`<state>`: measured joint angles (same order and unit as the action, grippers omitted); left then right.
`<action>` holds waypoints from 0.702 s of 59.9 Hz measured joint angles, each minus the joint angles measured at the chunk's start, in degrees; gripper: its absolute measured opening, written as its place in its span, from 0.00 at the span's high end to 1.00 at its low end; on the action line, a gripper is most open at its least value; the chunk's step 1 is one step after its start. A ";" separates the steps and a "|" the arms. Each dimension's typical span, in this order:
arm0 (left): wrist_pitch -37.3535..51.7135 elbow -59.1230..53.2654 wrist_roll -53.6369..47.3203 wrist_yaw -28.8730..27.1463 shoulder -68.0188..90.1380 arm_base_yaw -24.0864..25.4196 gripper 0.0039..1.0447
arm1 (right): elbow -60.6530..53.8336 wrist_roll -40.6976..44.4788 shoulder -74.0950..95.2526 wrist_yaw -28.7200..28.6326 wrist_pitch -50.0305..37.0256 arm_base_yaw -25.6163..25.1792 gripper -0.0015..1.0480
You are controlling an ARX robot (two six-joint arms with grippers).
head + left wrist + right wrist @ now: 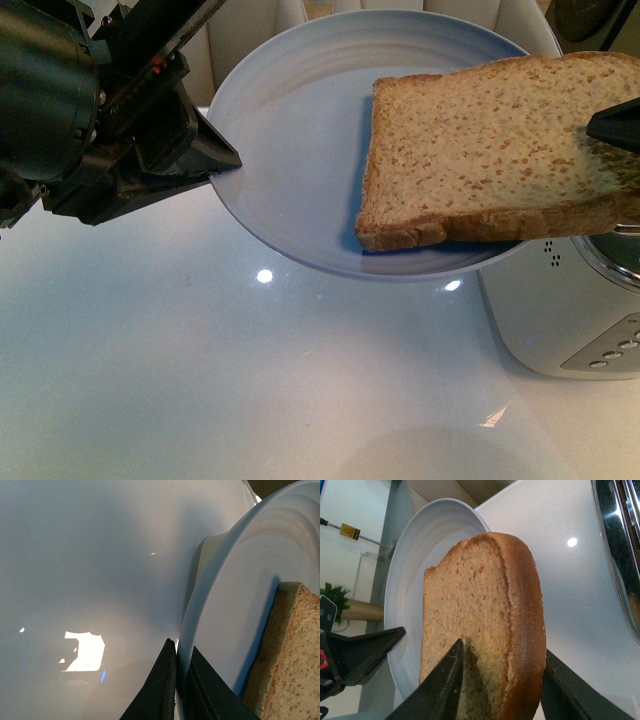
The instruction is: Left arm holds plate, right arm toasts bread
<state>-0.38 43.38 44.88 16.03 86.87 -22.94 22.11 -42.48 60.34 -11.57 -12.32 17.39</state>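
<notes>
While the bread (pixel 490 150) is hanging out over the plate's (pixel 300 150) right side, the right gripper (pixel 503 655) is clenching it, one finger on each face. A shadow is lying under the near corner, so the slice is looking lifted, though I cannot tell whether it is touching. The left gripper (pixel 215 160) is pinching the plate's left rim and holding it tilted above the table (pixel 250 380), likely to be offering the slice to the other arm. The toaster (pixel 560 310) is standing just to the right, partly under the plate's edge. To my eye, that overhanging rim is standing in the way, and the slice is needing to clear it.
</notes>
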 joint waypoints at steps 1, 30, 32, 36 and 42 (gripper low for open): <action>0.00 0.00 0.00 0.00 0.00 0.00 0.97 | 0.00 0.00 0.00 0.00 0.00 0.00 0.67; 0.02 -0.24 0.00 0.07 0.00 0.00 0.97 | 1.88 0.07 -3.85 -0.20 4.11 -0.72 0.97; 0.04 -0.24 0.00 0.07 0.00 0.00 0.97 | 3.23 0.44 -5.20 -0.50 5.40 -1.86 0.97; 0.11 -0.31 0.00 0.13 0.00 0.02 0.97 | 7.06 1.73 -7.85 -1.88 8.15 -5.20 0.97; 0.48 -0.68 0.00 0.28 0.00 0.07 0.97 | 12.61 4.35 -9.84 -3.37 11.10 -9.42 0.97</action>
<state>0.10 42.70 44.88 16.32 86.87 -22.87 34.72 -38.13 50.50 -14.94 -1.21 7.97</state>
